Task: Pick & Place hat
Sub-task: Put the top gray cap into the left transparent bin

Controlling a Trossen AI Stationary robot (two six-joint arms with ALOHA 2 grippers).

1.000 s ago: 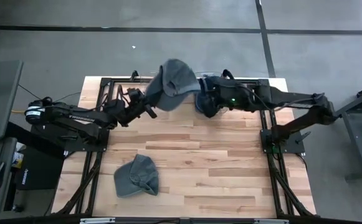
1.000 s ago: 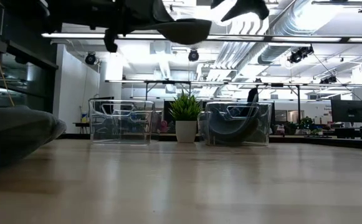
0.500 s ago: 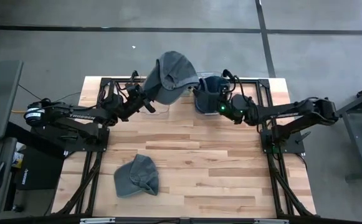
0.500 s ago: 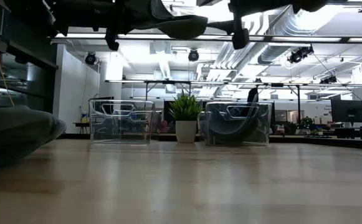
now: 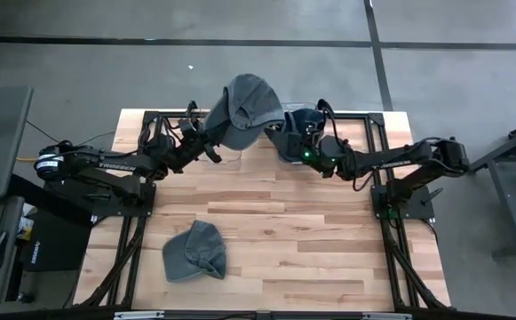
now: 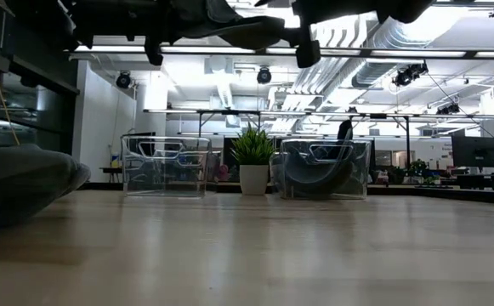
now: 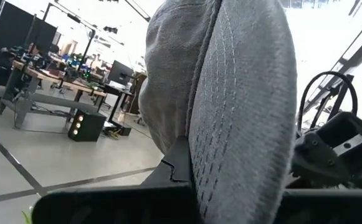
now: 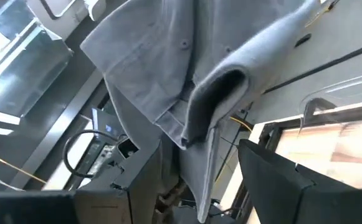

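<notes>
My left gripper is shut on a grey hat, held high above the clear left bin at the table's far edge. My right gripper hovers open just right of that hat. In the right wrist view the hat fills the space ahead of my finger, and I see no touch. A dark hat lies inside the clear right bin. A second grey hat rests on the table near its near-left part. My left gripper pinches the grey hat by its stitched brim between the two fingers, reaching up toward the far edge. The hat is lifted clear. Its crown stands beyond and above the fingers.
A small potted plant stands between the two bins at the far edge. Black frame rails run along both sides of the wooden table, whose middle and right part are bare.
My right gripper has left the right bin and moved toward the table's left, to sit close beside the held hat. My left gripper has carried the grey hat slightly toward the far edge and then held still.
</notes>
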